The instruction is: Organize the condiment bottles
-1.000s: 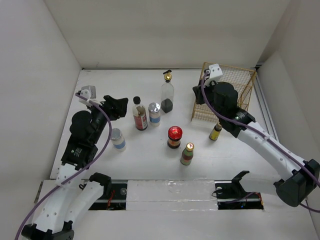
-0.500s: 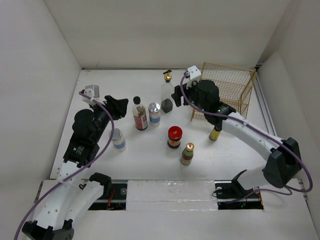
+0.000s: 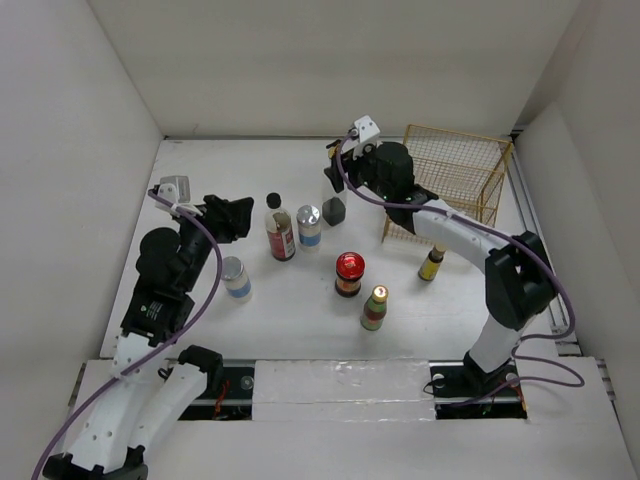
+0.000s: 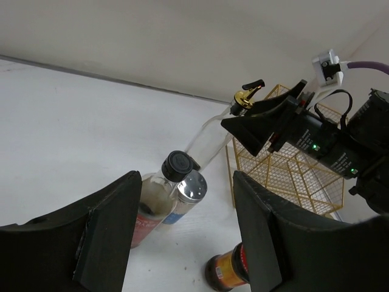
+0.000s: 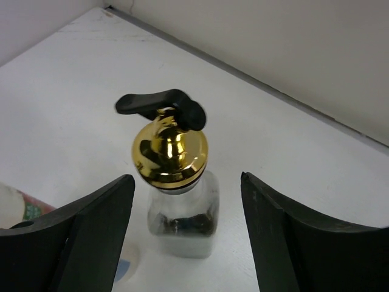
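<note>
The clear pump-top bottle with its gold cap stands between the fingers of my right gripper. The gripper is open and its fingers stay clear of the glass. From above, my right gripper hangs over that bottle. My left gripper is open and empty, left of the red-labelled black-capped bottle and a silver-lidded blue-labelled bottle. A second silver-lidded bottle stands nearer the left arm. The red-lidded dark jar, green gold-capped bottle and small yellow bottle stand in front.
A gold wire basket stands at the back right, just right of the right arm's wrist. White walls close the table on the left, back and right. The left wrist view shows the basket behind the right gripper's body.
My right arm swung left from the basket to the pump-top bottle and its jaws opened. My left gripper stayed about where it was.
</note>
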